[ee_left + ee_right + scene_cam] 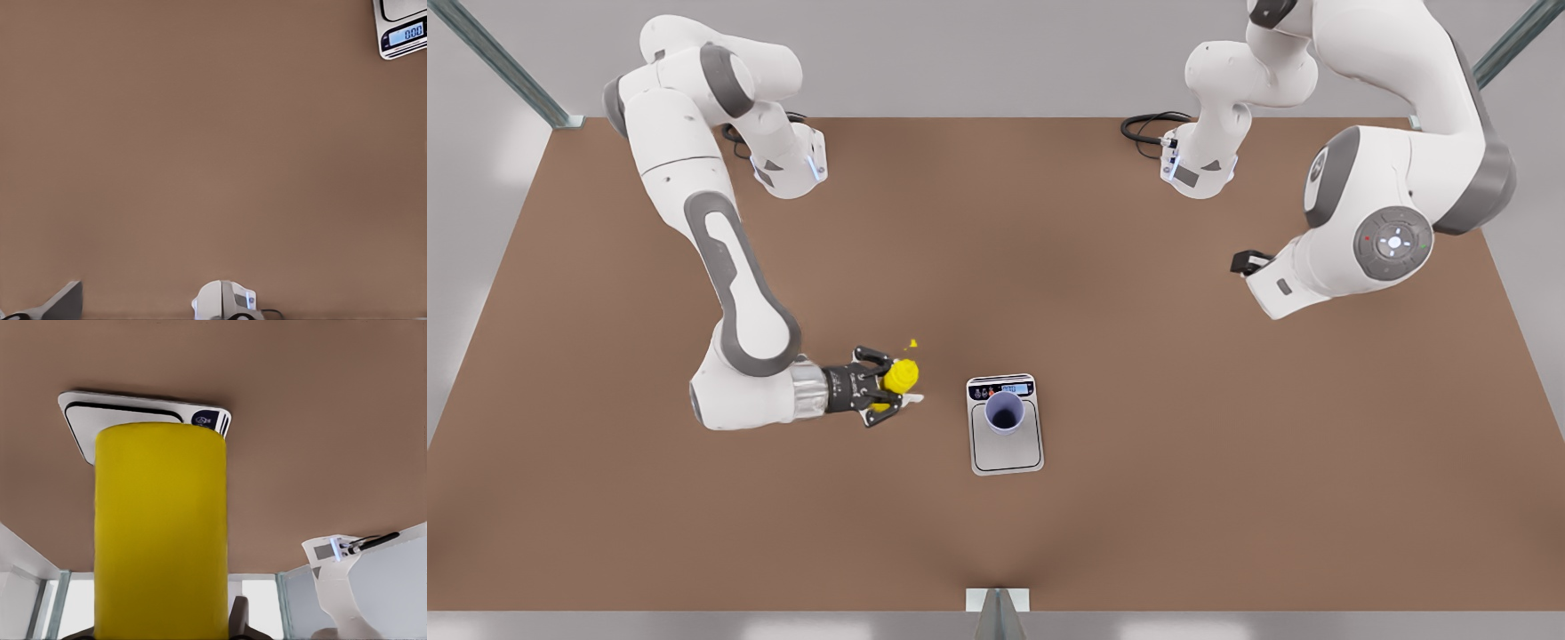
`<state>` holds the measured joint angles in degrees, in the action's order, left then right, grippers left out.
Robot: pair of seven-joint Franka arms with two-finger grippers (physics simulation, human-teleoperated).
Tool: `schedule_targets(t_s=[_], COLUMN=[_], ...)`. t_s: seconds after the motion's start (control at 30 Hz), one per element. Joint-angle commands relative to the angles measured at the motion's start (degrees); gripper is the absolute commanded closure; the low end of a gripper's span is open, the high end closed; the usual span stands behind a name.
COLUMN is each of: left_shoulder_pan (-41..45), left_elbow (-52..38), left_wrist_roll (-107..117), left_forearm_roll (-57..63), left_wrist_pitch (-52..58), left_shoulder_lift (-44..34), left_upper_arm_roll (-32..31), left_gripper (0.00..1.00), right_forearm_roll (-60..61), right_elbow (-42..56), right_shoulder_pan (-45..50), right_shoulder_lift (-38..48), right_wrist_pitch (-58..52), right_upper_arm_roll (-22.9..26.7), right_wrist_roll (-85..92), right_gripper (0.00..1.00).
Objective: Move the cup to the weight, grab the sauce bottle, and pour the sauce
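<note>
The yellow sauce bottle (901, 376) is off the table, held roughly upright in my right gripper (889, 388), which is shut on it at the front view's left. A small yellow speck (913, 343) hangs just beyond it. In the right wrist view the sauce bottle (160, 533) looms close, with the weight (143, 420) behind it. The lavender cup (1005, 412) stands upright on the silver-grey weight (1007, 449), near its display end, a short way to the bottle's right. My left gripper (1250, 261) waits high at the front view's right, and a corner of the weight (403, 27) appears in its wrist view.
The brown table (1138, 373) stretches wide around the weight. Both arm bases (787, 164) (1199, 164) sit at the far edge with black cables beside them. A metal post (997, 613) stands at the near edge.
</note>
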<state>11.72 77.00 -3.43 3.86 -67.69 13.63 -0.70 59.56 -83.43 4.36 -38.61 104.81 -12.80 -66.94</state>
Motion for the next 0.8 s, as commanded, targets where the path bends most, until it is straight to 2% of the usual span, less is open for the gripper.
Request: schedule_targets(t_s=[0.0, 0.3, 0.6, 0.73, 0.77], left_shoulder_pan=[0.0, 0.0, 0.0, 0.0, 0.0], left_elbow=[0.0, -0.1, -0.1, 0.1, 0.1], left_wrist_roll=[-0.1, -0.1, -0.1, -0.1, -0.1], left_forearm_roll=[0.0, 0.4, 0.4, 0.4, 0.4], left_wrist_pitch=[0.0, 0.0, 0.0, 0.0, 0.0], left_shoulder_lift=[0.0, 0.3, 0.3, 0.5, 0.5], left_upper_arm_roll=[0.0, 0.0, 0.0, 0.0, 0.0], left_gripper=[0.00, 0.00, 0.00, 0.00, 0.00], right_forearm_roll=[2.0, 9.4, 4.4, 2.7, 2.7], right_elbow=[-0.7, -0.8, -2.5, -3.4, -3.4], right_shoulder_pan=[-1.0, -12.6, -15.7, -16.1, -16.1], right_shoulder_lift=[-0.4, -11.5, -15.8, -16.7, -17.4], right_wrist_pitch=[-0.8, -17.6, -19.6, -19.6, -19.7], right_upper_arm_roll=[0.0, -0.9, 0.2, 0.6, 0.6], right_wrist_roll=[1.0, 13.2, 24.8, 28.0, 28.1], right_gripper=[0.72, 0.72, 0.69, 0.66, 0.60])
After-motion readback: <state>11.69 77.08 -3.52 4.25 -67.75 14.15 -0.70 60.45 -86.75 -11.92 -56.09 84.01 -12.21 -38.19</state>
